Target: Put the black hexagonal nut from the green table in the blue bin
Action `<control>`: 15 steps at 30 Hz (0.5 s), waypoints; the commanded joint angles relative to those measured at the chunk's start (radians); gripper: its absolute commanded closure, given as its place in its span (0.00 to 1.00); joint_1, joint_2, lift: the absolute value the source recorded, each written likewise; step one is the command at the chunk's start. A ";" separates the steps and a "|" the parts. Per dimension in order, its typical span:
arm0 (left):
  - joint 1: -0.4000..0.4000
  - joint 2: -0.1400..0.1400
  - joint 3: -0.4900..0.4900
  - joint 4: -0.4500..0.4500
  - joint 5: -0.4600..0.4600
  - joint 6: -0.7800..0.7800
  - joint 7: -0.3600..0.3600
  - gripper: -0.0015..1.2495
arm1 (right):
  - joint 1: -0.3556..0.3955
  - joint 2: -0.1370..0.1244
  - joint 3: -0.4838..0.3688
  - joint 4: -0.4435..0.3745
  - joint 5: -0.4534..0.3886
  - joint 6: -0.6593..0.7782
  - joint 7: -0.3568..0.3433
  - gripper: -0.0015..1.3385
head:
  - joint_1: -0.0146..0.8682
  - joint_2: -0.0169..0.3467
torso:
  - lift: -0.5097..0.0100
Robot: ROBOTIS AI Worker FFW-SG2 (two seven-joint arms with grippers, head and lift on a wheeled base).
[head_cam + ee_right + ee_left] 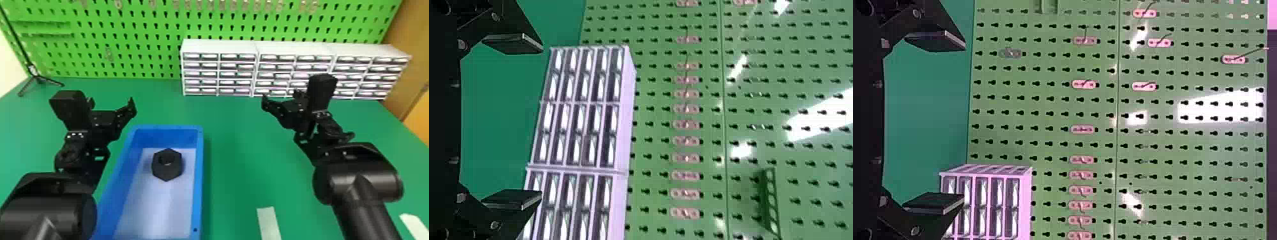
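Black hexagonal nut (174,170) is lying inside the blue bin (198,159), on its pale floor toward the far end. The left gripper (111,102) is hanging above the table just beyond the bin's far left corner, its fingers spreading wide with nothing between them. The right gripper (281,96) is hovering well to the bin's right, before the white drawer cabinets (220,48), also gaping wide and holding nothing. Beneath them the green table (236,143) is stretching back to a green pegboard (143,38). A black tripod (39,79) is standing far left, and a pale strip (269,223) is lying near, right of the bin.
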 commanded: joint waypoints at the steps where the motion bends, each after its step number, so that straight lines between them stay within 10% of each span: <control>1: 0.001 0.000 0.002 0.000 0.000 0.000 -0.001 0.16 | 0.028 0.012 -0.017 0.000 -0.002 -0.054 -0.030 0.19 | 0.79 0.12 | 0.80; 15: 0.005 0.000 0.000 0.002 -0.005 -0.009 0.000 0.16 | 0.071 0.019 -0.013 0.020 -0.008 -0.163 -0.127 0.19 | 0.79 0.12 | 0.80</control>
